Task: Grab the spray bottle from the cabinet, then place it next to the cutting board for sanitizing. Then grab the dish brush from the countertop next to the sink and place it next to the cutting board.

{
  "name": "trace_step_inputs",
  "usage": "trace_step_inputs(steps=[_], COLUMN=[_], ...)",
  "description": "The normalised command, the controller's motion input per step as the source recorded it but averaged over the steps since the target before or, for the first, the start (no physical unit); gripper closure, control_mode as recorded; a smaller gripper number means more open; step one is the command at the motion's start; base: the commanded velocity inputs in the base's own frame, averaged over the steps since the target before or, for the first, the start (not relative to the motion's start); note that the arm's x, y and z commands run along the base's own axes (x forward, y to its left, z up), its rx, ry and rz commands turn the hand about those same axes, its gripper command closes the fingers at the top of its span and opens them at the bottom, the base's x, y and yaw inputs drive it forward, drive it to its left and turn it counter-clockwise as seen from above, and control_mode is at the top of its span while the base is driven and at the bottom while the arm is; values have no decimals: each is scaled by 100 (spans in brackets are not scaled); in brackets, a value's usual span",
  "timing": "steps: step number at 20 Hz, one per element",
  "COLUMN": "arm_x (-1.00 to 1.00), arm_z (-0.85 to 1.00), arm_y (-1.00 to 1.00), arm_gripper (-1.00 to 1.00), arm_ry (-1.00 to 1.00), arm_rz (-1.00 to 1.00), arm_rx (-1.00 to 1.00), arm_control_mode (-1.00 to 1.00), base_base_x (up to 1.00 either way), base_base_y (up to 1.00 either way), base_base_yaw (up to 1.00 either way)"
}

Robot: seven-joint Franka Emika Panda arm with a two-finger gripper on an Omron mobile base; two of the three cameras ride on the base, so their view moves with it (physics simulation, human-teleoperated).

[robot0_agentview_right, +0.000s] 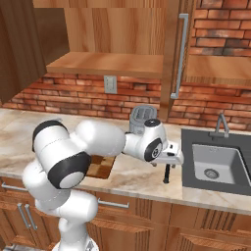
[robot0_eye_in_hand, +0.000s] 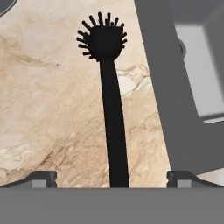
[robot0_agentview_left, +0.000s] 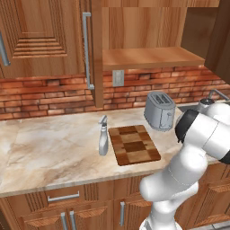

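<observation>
1. Our end effector (robot0_eye_in_hand: pixel 111 179) stood with its jaws wide apart and nothing between them, poised above the dish brush (robot0_eye_in_hand: pixel 109 100), whose handle ran up the middle of the gap in the hand view.
2. The dish brush lay flat on the counter (robot0_eye_in_hand: pixel 52 109), just beside the sink (robot0_agentview_right: pixel 215 164), bristled head pointing away from the hand.
3. We judged it light, stiff and thin. The slim handle could slip or roll, so we would close across the middle of the handle, clear of the bristles.
4. The spray bottle (robot0_agentview_left: pixel 103 137) stood upright just beside the left edge of the cutting board (robot0_agentview_left: pixel 134 144), so we took the first half of the task as done.
5. A toaster (robot0_agentview_left: pixel 160 111) sat behind the cutting board, and the cabinet (robot0_agentview_left: pixel 148 56) above stood open with a bare shelf.
</observation>
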Motion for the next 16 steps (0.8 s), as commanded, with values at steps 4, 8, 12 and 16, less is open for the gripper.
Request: trace_step_inputs(steps=[4, 8, 12, 16], arm_x=[5, 9, 4, 0], arm_z=[-16, -16, -17, -13], arm_y=[-22, -19, -7, -5], arm_gripper=[-100, -100, -100, -100], arm_ry=[1, 3, 4, 4], arm_rz=[0, 0, 0, 0], arm_rx=[0, 0, 0, 0], arm_control_mode=[-100, -100, -100, -100], base_base_x=[0, 0, 0, 0], base_base_y=[0, 0, 0, 0], base_base_yaw=[0, 0, 0, 0])
